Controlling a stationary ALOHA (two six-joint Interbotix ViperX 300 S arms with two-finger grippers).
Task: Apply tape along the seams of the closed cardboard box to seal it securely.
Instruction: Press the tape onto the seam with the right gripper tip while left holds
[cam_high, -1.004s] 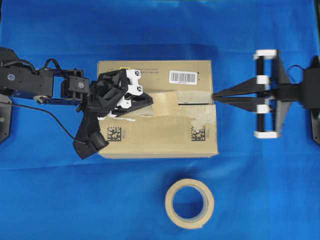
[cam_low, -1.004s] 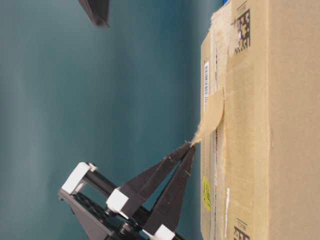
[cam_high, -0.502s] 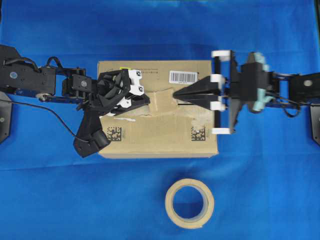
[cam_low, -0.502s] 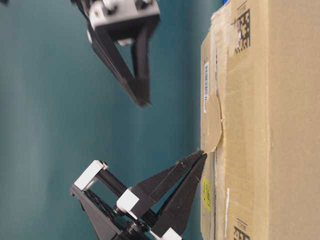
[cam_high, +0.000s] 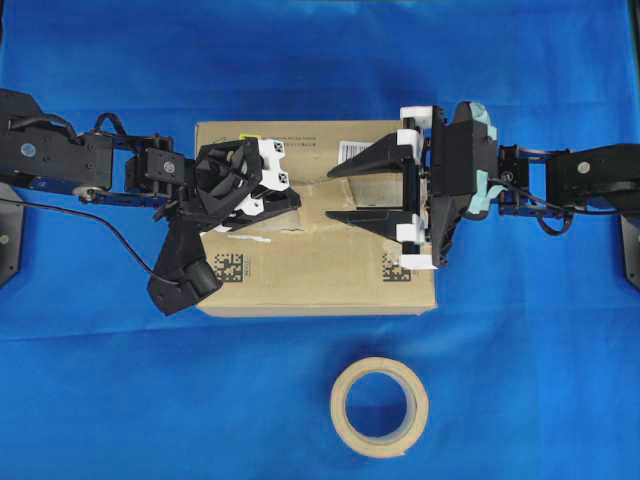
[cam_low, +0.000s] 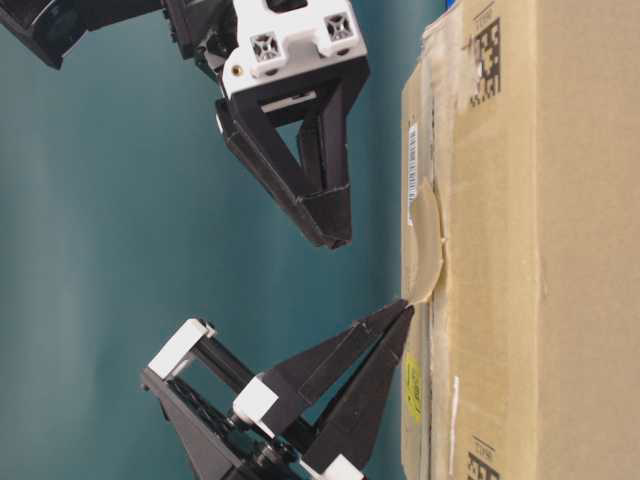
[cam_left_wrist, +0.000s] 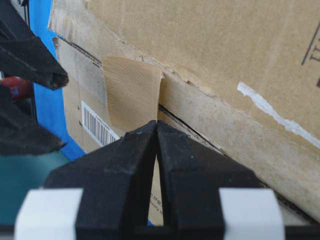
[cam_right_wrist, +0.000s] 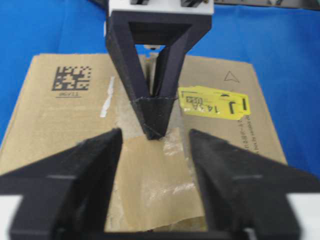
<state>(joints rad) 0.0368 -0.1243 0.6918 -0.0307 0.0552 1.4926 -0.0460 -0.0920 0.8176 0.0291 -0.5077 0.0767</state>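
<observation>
While the tape (cam_high: 322, 193) lies mid-seam on the cardboard box (cam_high: 300, 280) | left gripper (cam_high: 297, 201) at 9 o'clock, fingers together | right gripper (cam_high: 337, 192) at 3 o'clock, fingers spread, straddling it

Left gripper (cam_high: 297, 200): fingertips pressed together, pointing toward 3 o'clock. Right gripper (cam_high: 340, 193): fingers spread wide (facing it), pointing toward 9 o'clock.

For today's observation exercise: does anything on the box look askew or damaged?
Yes. The tape bows up off the cardboard box top instead of lying flat over the seam, which is edged by torn, pale residue.
</observation>
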